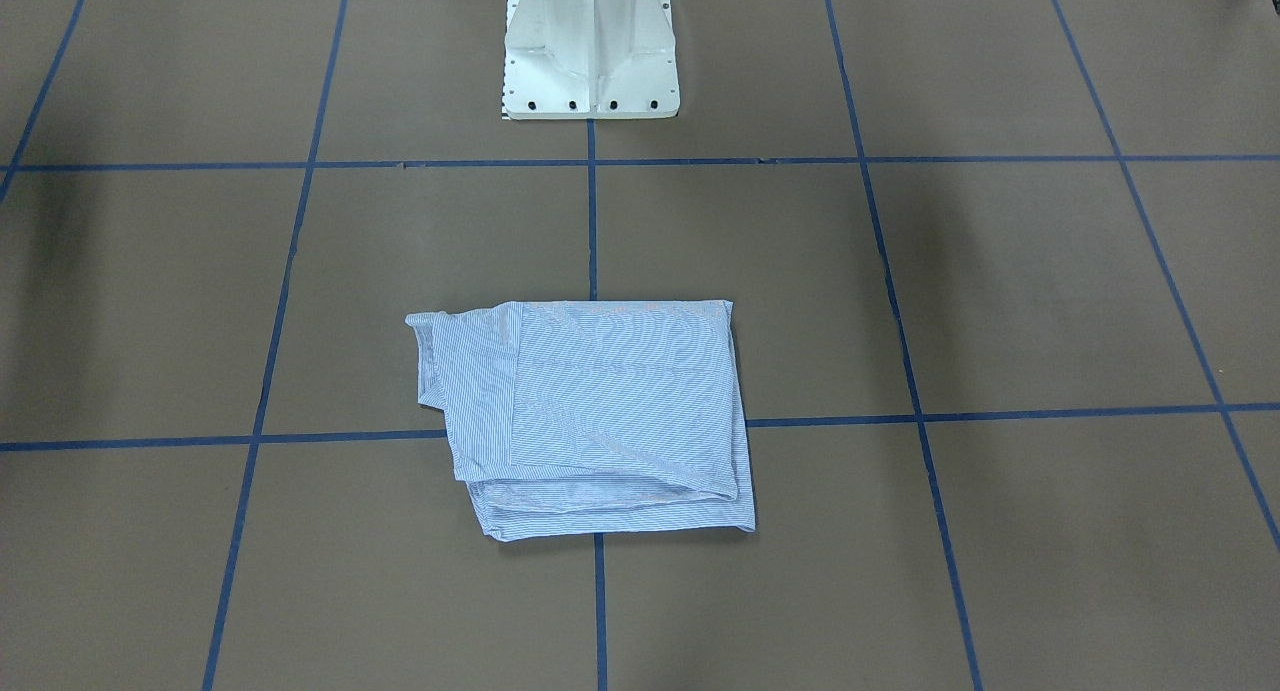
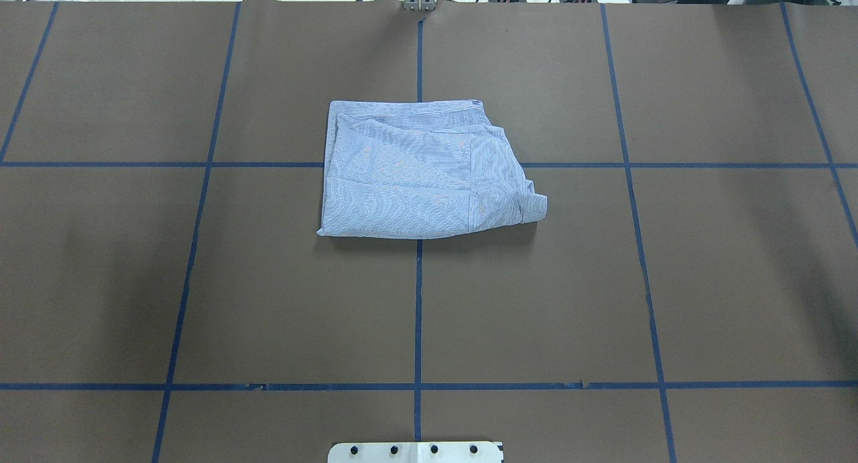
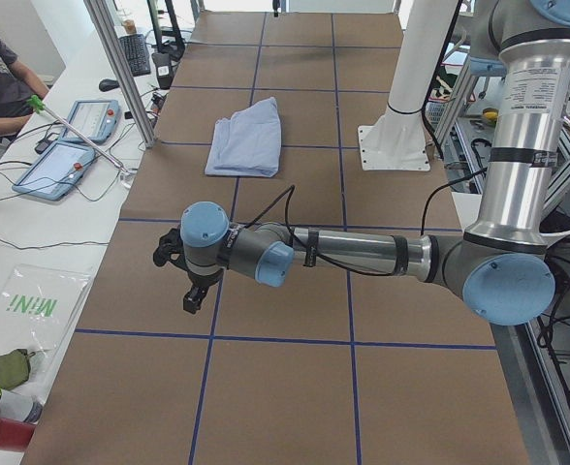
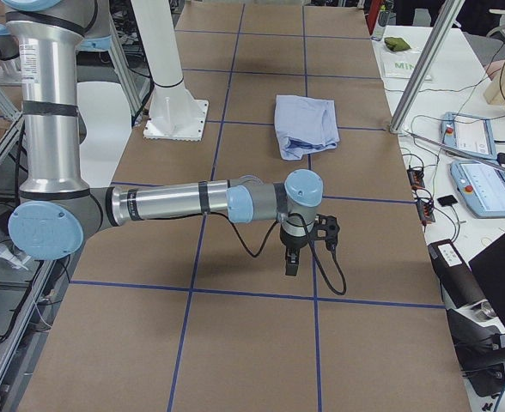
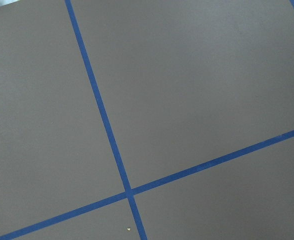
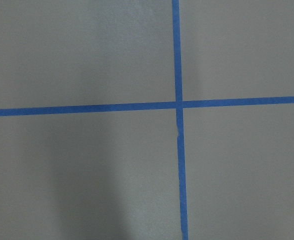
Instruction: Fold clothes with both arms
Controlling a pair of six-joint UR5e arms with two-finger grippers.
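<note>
Brown paper covers the table (image 2: pixel 268 302), ruled into squares by blue tape (image 2: pixel 418 302). Nearest the robot is the white pedestal base (image 2: pixel 415 451), on the centre line.

Out from it the 2 arms reach low over the table, 1 to each side and well apart from the cloth. The left gripper (image 3: pixel 194 302) hangs over bare paper at the left end, fingers pointing down. The right gripper (image 4: pixel 291 268) hangs the same way at the right end. Each wrist camera shows only paper and a tape crossing, so nothing lies under either. Both show only in the side views, and both pincers stand wide open. I see no cloth in them. Holding the arms aside like this probably keeps them clear of the shirt and out of the front and top cameras' sight.

Farther out, mid-table, the shirt (image 2: pixel 415 175) lies flat as a compact layered rectangle over a tape crossing on the centre line. That is a spot both arms could reach equally. At its near right corner a rumpled bit of cloth pokes out past the neat edge. The folding looks done or nearly so.

Beyond the far edge is the operators' bench (image 3: pixel 33 242).
</note>
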